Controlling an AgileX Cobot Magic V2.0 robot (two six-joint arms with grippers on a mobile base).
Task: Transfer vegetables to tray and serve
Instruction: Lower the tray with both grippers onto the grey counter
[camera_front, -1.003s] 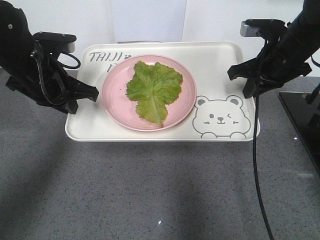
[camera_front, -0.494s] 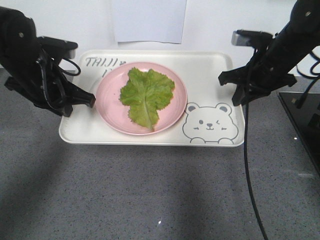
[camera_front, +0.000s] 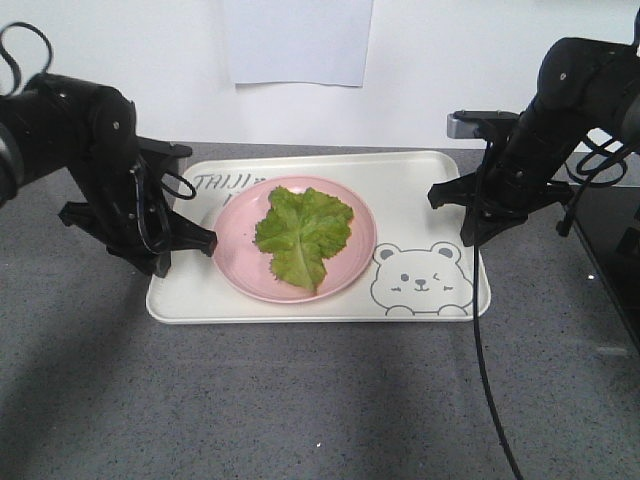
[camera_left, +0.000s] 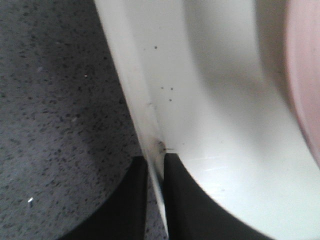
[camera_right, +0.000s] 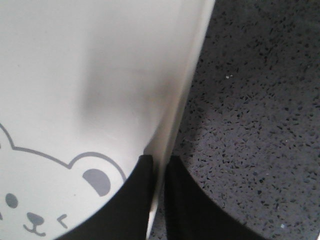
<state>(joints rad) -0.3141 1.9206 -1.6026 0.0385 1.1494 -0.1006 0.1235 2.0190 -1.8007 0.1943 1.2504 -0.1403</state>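
Note:
The vegetables, one green lettuce leaf (camera_front: 303, 232), lie on a round pink plate (camera_front: 240, 272). That plate stands on the cream tray (camera_front: 420, 185), which has a bear drawing (camera_front: 420, 282). My left gripper (camera_front: 190, 245) is shut on the tray's left rim. In the left wrist view its fingers (camera_left: 156, 167) pinch the rim of the tray (camera_left: 215, 100), and the plate's edge (camera_left: 306, 75) shows at the right. My right gripper (camera_front: 456, 216) is shut on the right rim. In the right wrist view its fingers (camera_right: 159, 167) clamp the tray (camera_right: 75, 75) beside the bear's ear.
The tray sits low over a grey speckled tabletop (camera_front: 300, 400). A white sheet of paper (camera_front: 298, 40) hangs on the back wall. A black slab (camera_front: 610, 250) lies at the right edge. A black cable (camera_front: 490, 380) hangs from the right arm.
Held by both grippers, the tray with the plate and leaf has gone down and away from the camera toward the tabletop. Both arms moved with it and kept their grip.

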